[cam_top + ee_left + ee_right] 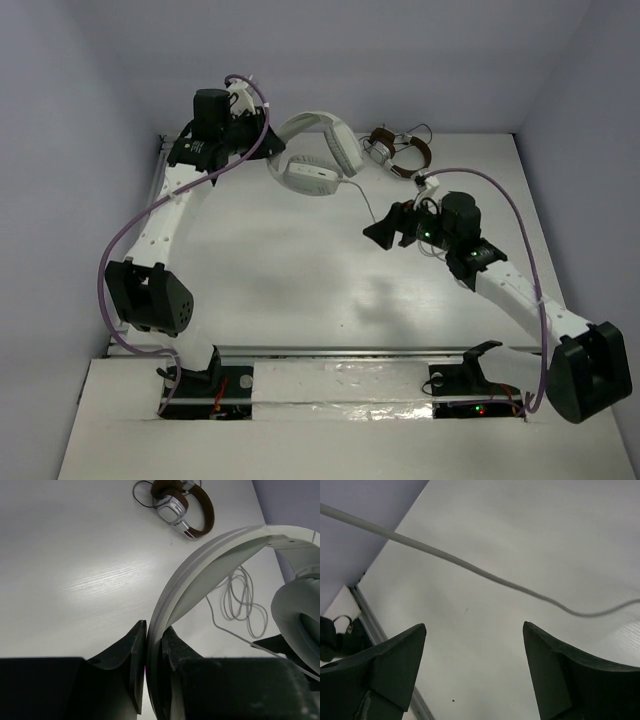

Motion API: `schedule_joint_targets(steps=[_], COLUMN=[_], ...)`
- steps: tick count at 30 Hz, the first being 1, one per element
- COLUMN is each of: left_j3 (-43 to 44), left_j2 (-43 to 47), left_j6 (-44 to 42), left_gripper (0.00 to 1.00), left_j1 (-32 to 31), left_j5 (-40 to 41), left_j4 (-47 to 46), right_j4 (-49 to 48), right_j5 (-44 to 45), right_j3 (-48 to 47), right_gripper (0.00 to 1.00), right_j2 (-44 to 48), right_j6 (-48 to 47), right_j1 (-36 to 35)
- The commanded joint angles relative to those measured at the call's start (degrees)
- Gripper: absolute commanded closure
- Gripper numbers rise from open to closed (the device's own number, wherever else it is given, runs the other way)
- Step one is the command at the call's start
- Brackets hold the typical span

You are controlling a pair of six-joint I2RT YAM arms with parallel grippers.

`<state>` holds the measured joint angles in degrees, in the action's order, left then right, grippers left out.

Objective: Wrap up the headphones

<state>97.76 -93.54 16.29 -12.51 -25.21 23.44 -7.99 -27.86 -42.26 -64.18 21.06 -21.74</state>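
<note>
Left end effector pinches the headphones, right end effector spread, over white table.

Headphones sit just right of the left claw, headband wedged between its fingers, earcup further right. Ahead of that claw, past the headband: smaller headset on the worktop. Cable loops lie on the worktop right of the headband. Right claw well apart from both, nearer the arm bases; cable crosses in front of its fingertips, not between them.
</note>
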Motion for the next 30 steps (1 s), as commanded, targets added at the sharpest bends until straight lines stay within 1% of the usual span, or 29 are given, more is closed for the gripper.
schedule_joint_targets(steps=[1, 2, 4, 7, 8, 10, 11, 13, 14, 16, 17, 18, 19, 20, 22, 23, 24, 25, 26, 27, 29, 30], left_j3=[2.7, 3.1, 4.6, 7.9, 8.8, 11.0, 11.4, 13.2, 14.0, 16.8, 17.7, 19.1, 19.6, 19.7, 19.0, 18.5, 17.6, 16.9, 16.2, 14.9, 14.1, 13.6], left_j2=[3.1, 3.2, 3.2, 3.2, 3.4, 3.8, 4.1, 4.2, 4.2, 4.0, 3.7, 3.6, 3.3, 3.4, 4.0, 4.2, 4.4, 5.1, 5.6, 6.1, 7.4, 8.0], left_j6=[4.9, 6.0, 7.0, 8.1, 8.2, 8.7, 9.0, 10.0, 10.2, 9.7, 9.2, 8.8, 8.1, 7.9, 7.9, 8.1, 8.4, 8.8, 9.7, 10.2, 10.5, 10.8], left_gripper=[1.0, 1.0, 1.0, 1.0, 1.0, 1.0, 1.0, 1.0, 1.0, 1.0, 1.0, 1.0, 1.0, 1.0, 1.0, 1.0, 1.0, 1.0, 1.0, 1.0, 1.0, 1.0], left_j1=[0.8, 0.8, 0.8, 2.0, 2.1, 2.1, 2.6, 2.6, 2.6, 2.6, 2.6, 2.6, 2.6, 2.6, 2.6, 2.6, 2.6, 2.6, 2.6, 2.6, 2.6, 2.6], left_j5=[-8.4, -9.3, -11.2, -12.7, -12.5, -12.0, -11.9, -12.7, -13.0, -12.1, -11.4, -10.0, -9.5, -9.0, -7.7, -7.8, -7.8, -7.8, -8.0, -8.5, -8.9, -9.2], left_j4=[-2.3, -2.6, -3.2, -2.9, -2.5, -1.7, -1.7, -1.5, -1.3, 0.5, 1.5, 3.1, 3.6, 3.9, 3.5, 3.2, 2.3, 1.6, 0.9, -0.3, -1.0, -1.1], right_j4=[-6.7, -10.7, -13.1, -14.7, -16.0, -17.6, -18.8, -19.9, -18.4, -15.5, -14.7, -13.5, -13.1, -11.6, -9.5, -7.3, -6.7, -6.5, -6.4, -6.6, -6.7, -7.6], right_j5=[-2.8, -4.2, -3.4, 6.0, 10.1, 11.8, 12.3, 12.7, 13.1, 11.4, 7.3, 5.2, 3.8, 4.2, 7.1, 12.0, 13.8, 15.0, 17.4, 17.9, 17.1, 15.3], right_j3=[-0.4, 0.8, 3.8, 5.8, 6.4, 8.6, 9.4, 11.0, 10.7, 9.4, 8.3, 8.2, 8.1, 8.2, 8.3, 8.2, 8.3, 8.5, 8.7, 8.7, 7.5, 7.4], right_gripper=[0.16, 0.19, 0.21, 0.22, 0.24, 0.32, 0.4, 0.42, 0.42, 0.54, 0.74, 0.79, 0.81, 0.81, 0.78, 0.68, 0.59, 0.46, 0.23, 0.17, 0.13, 0.13], right_j2=[-0.7, -0.3, 0.4, 1.5, 2.6, 4.1, 4.9, 6.9, 7.1, 7.7, 8.0, 8.6, 10.5, 12.0, 16.2, 20.7, 22.8, 24.3, 25.4, 24.9, 21.8, 18.2], right_j6=[-4.5, -4.1, -3.2, -4.1, -4.4, -4.7, -4.5, -3.9, -4.2, -4.7, -4.3, -3.1, -2.5, -2.1, -0.8, -0.5, -0.7, -0.9, -1.2, -1.9, -2.9, -4.2], right_j1=[-2.7, -2.7, -2.7, -2.7, -2.7, -2.7, -2.7, -2.7, -2.7, -2.7, -2.7, -3.3, -4.0, -4.5, -5.1, -5.1, -5.1, -5.1, -5.1, -5.1, -5.1, -5.1])
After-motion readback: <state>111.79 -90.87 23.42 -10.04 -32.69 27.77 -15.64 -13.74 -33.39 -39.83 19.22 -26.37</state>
